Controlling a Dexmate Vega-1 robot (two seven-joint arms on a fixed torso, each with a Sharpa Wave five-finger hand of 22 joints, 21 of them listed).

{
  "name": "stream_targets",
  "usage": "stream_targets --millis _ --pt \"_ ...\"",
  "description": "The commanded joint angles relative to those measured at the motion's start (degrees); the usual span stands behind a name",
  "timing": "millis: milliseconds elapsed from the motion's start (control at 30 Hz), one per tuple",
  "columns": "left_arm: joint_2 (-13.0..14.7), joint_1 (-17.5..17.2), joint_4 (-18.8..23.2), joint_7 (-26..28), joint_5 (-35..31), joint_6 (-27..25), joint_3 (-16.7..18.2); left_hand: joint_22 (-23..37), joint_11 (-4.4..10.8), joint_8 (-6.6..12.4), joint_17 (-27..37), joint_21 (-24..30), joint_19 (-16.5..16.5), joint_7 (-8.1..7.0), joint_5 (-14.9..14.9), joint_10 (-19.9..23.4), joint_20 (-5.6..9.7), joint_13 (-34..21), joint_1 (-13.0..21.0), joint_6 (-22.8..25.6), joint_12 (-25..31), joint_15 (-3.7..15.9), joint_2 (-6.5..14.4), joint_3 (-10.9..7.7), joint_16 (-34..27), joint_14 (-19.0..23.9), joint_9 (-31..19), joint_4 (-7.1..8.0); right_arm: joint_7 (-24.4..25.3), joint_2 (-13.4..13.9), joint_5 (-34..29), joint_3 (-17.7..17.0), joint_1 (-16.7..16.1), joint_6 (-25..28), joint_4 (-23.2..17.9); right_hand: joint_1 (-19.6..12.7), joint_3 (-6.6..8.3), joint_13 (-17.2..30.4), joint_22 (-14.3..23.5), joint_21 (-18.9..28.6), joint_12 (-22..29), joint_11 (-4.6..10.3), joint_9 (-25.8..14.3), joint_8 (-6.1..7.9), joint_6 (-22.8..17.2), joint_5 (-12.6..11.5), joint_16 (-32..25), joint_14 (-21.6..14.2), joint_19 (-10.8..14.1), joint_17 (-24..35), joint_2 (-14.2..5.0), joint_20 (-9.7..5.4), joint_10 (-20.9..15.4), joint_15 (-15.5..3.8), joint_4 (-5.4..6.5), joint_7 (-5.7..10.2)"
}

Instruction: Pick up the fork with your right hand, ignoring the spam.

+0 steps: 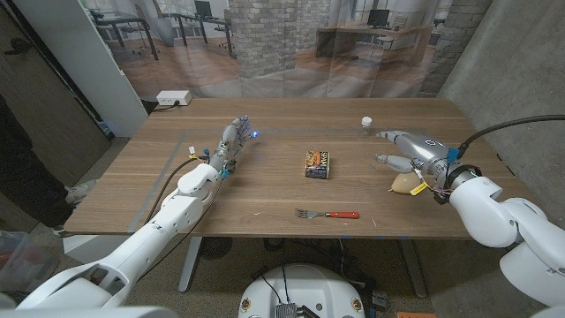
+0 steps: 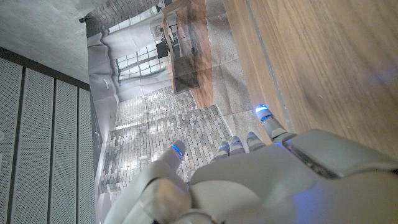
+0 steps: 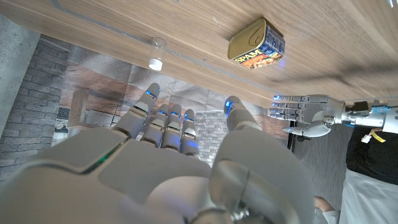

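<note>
A fork [image 1: 327, 214] with a red handle lies near the table's front edge, tines pointing left. The spam tin [image 1: 319, 163] sits in the middle of the table and also appears in the right wrist view as the spam tin [image 3: 256, 44]. My right hand [image 1: 410, 151] hovers at the right side, fingers spread and holding nothing, well behind and to the right of the fork. My left hand [image 1: 231, 143] stands at the left side, fingers extended and apart, holding nothing; the left hand [image 3: 306, 116] also shows in the right wrist view.
A small clear bottle with a white cap [image 1: 365, 126] stands behind my right hand. A beige object [image 1: 405, 183] lies under my right wrist. A white box [image 1: 174, 99] sits at the back left corner of the wooden table [image 1: 265, 190].
</note>
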State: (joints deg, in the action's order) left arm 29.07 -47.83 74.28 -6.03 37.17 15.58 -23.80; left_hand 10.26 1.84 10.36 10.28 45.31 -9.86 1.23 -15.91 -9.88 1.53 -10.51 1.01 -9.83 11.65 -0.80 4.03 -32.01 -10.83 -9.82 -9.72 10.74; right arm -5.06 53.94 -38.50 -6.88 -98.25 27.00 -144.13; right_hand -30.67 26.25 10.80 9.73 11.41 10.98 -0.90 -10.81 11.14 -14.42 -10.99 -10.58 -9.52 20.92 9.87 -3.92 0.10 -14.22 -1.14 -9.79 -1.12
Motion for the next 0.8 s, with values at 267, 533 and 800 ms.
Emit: stream_targets --millis 267,533,800 --pt "-0.13 -0.28 -0.24 -0.11 -0.01 0.2 -0.1 0.12 -0.45 0.01 0.06 -0.34 -7.37 0.17 -0.42 -3.83 -0.49 -0.13 0.16 -4.42 -0.02 -0.15 6.11 -0.1 -0.19 -3.45 -0.21 -0.18 -8.46 1.24 -11.13 2.62 -2.22 4.98 -4.34 -0.94 0.2 0.14 0.16 -0.18 -0.2 0.49 -0.11 -0.18 0.2 0.02 0.03 -0.26 0.1 0.1 0.09 -0.42 0.08 -0.35 -0.2 0.33" --pt "0.06 -0.4 -0.09 -0.03 -0.04 0.09 -0.03 0.12 -0.42 0.01 0.06 -0.41 -7.34 0.21 -0.43 -3.9 -0.53 -0.13 0.15 -4.44 -0.06 -0.21 6.11 -0.09 -0.19 -3.44 -0.21 -0.18 -11.41 1.37 -15.91 4.99 -1.71 6.14 -4.71 -1.41 0.23 0.16 0.16 -0.14 0.1 0.31 -0.13 0.16 -0.4 -0.05 -0.02 -0.47 0.26 0.08 0.23 -0.49 -0.6 -0.5 -0.19 0.08" --pt "-0.11 -0.02 -0.72 -0.34 0.03 0.3 -0.01 0.13 -0.56 0.01 0.06 -0.48 -7.32 0.14 -0.45 -3.86 -0.52 -0.13 0.15 -4.43 -0.04 -0.23 6.12 -0.08 -0.19 -3.44 -0.21 -0.18 -14.3 1.93 -19.88 7.67 0.02 6.05 -4.66 -2.01 0.37 0.16 0.15 -0.05 0.14 0.7 -0.14 0.26 -0.56 -0.18 -0.07 -0.75 0.58 0.06 0.36 -0.74 -0.73 -0.86 -0.29 0.12"
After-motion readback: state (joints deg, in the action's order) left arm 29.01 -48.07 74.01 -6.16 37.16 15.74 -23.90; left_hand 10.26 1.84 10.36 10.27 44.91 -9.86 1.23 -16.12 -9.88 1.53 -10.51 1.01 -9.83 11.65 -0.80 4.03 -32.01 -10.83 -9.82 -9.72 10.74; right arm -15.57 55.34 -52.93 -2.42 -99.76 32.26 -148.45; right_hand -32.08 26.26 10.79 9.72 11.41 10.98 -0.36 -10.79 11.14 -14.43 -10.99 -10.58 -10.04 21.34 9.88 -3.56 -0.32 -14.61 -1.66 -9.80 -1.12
